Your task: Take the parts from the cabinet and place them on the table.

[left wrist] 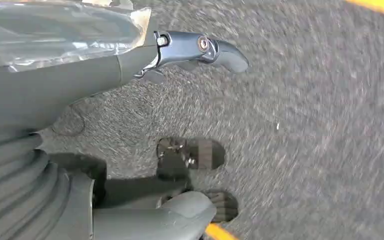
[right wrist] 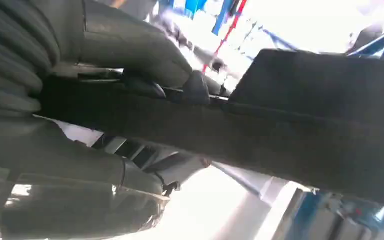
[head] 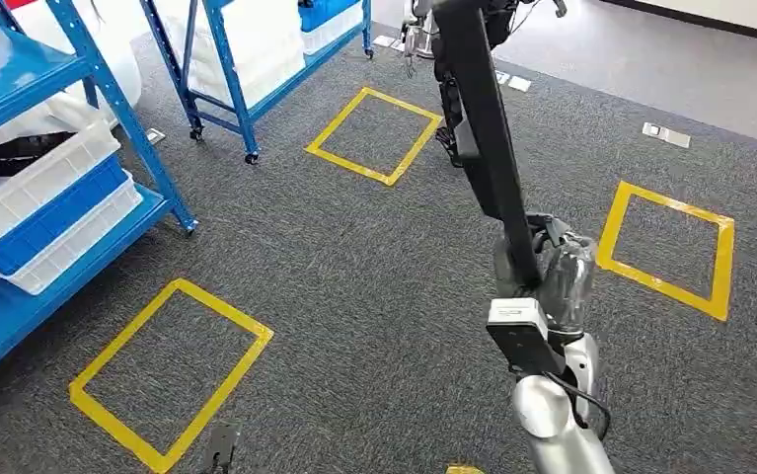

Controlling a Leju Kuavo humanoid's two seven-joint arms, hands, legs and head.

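Right hand (head: pixel 552 272) clamps around a long black part (head: pixel 483 128), which rises straight up out of its grip. Left hand (left wrist: pixel 79 75) hangs over carpet, fingers (left wrist: pixel 215 50) apart, empty.

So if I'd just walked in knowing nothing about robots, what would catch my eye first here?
Probably the long black part that the right hand grips and holds up, rising through the middle of the head view. Next, the yellow tape squares on the grey carpet. Then the blue shelving at the left, stacked with white and blue bins.
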